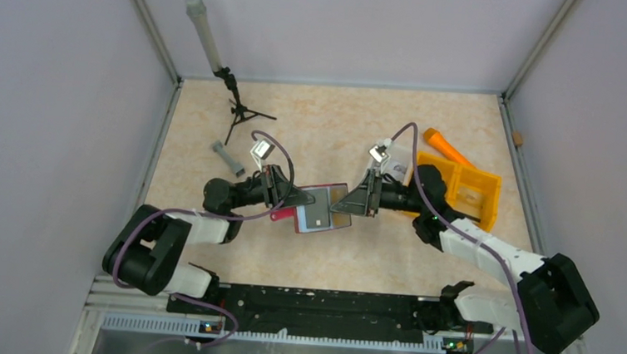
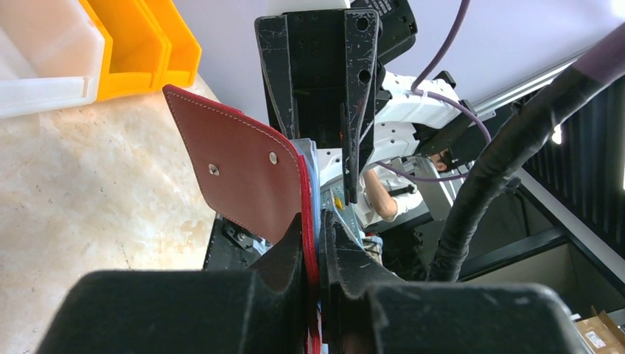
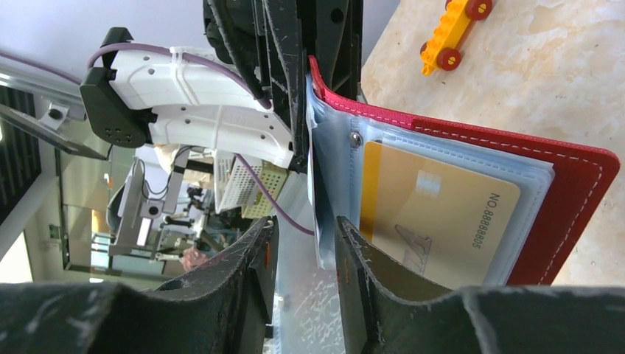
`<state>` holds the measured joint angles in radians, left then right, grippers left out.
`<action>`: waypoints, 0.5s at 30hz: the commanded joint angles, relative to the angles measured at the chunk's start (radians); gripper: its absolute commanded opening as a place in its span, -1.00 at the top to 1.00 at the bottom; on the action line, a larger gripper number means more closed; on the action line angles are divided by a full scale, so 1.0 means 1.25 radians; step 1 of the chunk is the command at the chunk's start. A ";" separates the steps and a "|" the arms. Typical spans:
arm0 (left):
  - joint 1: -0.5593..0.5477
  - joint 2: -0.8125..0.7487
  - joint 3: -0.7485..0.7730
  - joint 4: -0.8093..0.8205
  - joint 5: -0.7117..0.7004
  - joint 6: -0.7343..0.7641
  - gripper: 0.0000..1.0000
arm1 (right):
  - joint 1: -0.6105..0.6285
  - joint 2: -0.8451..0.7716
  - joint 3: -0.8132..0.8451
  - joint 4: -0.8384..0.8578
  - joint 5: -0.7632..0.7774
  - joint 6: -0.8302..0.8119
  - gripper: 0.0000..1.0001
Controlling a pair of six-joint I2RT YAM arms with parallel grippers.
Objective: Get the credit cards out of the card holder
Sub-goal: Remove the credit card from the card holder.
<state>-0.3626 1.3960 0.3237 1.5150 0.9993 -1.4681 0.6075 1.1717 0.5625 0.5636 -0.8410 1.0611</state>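
I see holder (image 1: 322, 208) mid-worktop, spread open between both grippers, inner faces up. Left gripper (image 2: 313, 247) clamped on holder's red edge. Right gripper (image 3: 304, 240) part open, fingers (image 3: 254, 258) astride clear sleeve leaf (image 3: 318, 184), daylight between them. Tan card (image 3: 435, 214) sits in sleeve pocket, just beside right fingers. Orange tray (image 1: 477, 195) near worktop's right edge, behind right arm.
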 commanded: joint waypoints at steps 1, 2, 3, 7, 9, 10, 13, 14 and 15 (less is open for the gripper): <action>-0.001 -0.015 0.016 0.083 -0.026 -0.002 1.00 | 0.020 0.018 0.016 0.072 -0.012 0.005 0.28; -0.001 -0.015 0.017 0.082 -0.029 -0.003 1.00 | 0.024 0.023 0.021 0.073 -0.009 0.004 0.29; -0.001 -0.012 0.017 0.082 -0.032 -0.004 1.00 | 0.029 0.029 0.024 0.075 -0.009 0.004 0.31; -0.005 -0.001 0.021 0.082 -0.043 -0.006 1.00 | 0.040 0.059 0.025 0.107 -0.006 0.018 0.41; -0.008 0.010 0.022 0.083 -0.044 -0.004 1.00 | 0.043 0.072 0.027 0.136 -0.007 0.030 0.56; -0.008 0.018 0.021 0.083 -0.045 -0.002 1.00 | 0.044 0.078 0.027 0.145 -0.006 0.035 0.61; -0.012 0.043 0.020 0.083 -0.047 0.004 0.89 | 0.044 0.091 0.029 0.156 -0.004 0.039 0.82; -0.013 0.048 0.019 0.083 -0.047 0.005 0.83 | 0.044 0.093 0.029 0.155 -0.002 0.039 0.86; -0.014 0.052 0.021 0.083 -0.047 0.006 0.78 | 0.044 0.093 0.027 0.155 0.003 0.039 0.88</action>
<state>-0.3695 1.4334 0.3237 1.5181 0.9714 -1.4715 0.6456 1.2808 0.5629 0.6689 -0.8394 1.1034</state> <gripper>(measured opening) 0.101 0.083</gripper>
